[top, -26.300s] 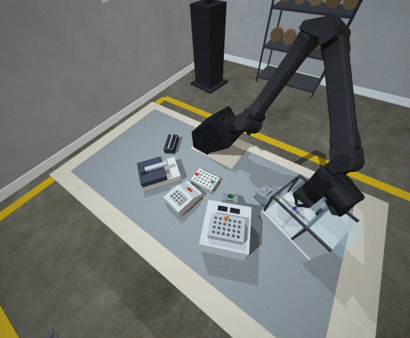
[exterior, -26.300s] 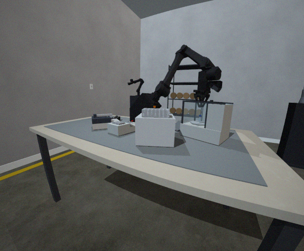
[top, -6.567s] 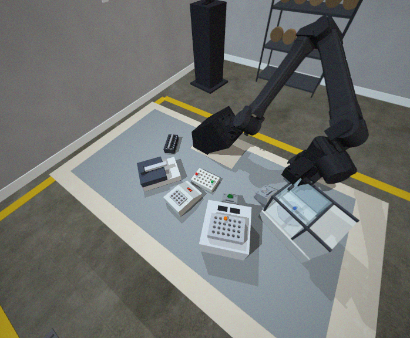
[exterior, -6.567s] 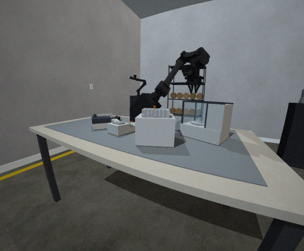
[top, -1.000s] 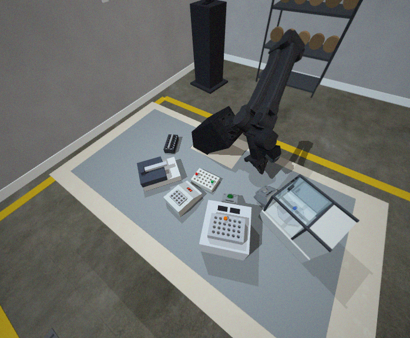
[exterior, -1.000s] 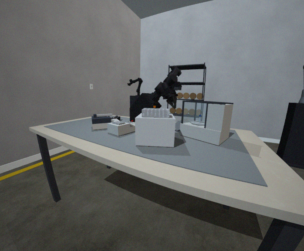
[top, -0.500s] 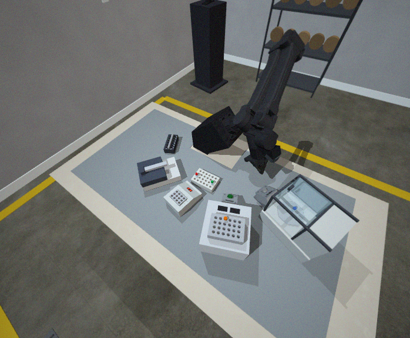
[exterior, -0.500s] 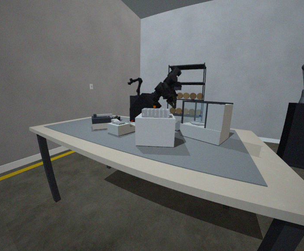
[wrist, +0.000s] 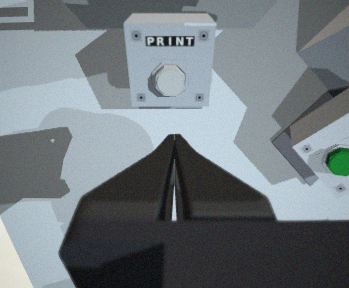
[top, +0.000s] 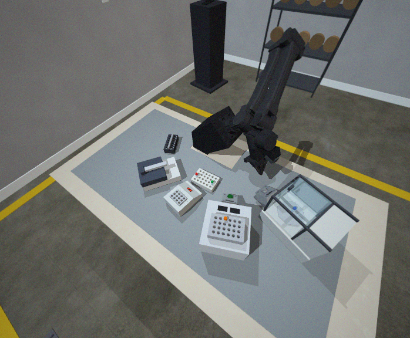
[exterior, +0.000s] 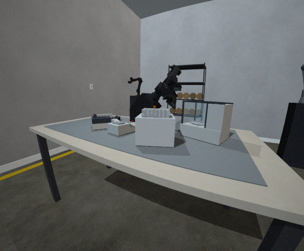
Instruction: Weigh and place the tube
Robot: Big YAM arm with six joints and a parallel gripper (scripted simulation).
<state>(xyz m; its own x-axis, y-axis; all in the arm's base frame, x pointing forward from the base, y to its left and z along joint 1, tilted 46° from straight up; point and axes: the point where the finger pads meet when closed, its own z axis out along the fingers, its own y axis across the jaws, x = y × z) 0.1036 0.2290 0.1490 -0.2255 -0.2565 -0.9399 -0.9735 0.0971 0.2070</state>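
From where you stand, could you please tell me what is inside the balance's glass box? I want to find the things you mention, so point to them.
The blue cap [top: 294, 208] [exterior: 200, 115] shows inside the balance's glass box [top: 332, 199] [exterior: 219, 103], above the pan [exterior: 197, 123]. The tube's foot is too faint to tell exactly where it stands.

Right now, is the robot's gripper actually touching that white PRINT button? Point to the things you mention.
Apart. The wrist view shows it: the closed tips of the gripper [top: 260, 172] [wrist: 174, 136] end short of the PRINT key [wrist: 170, 81], with pale surface visible between them.
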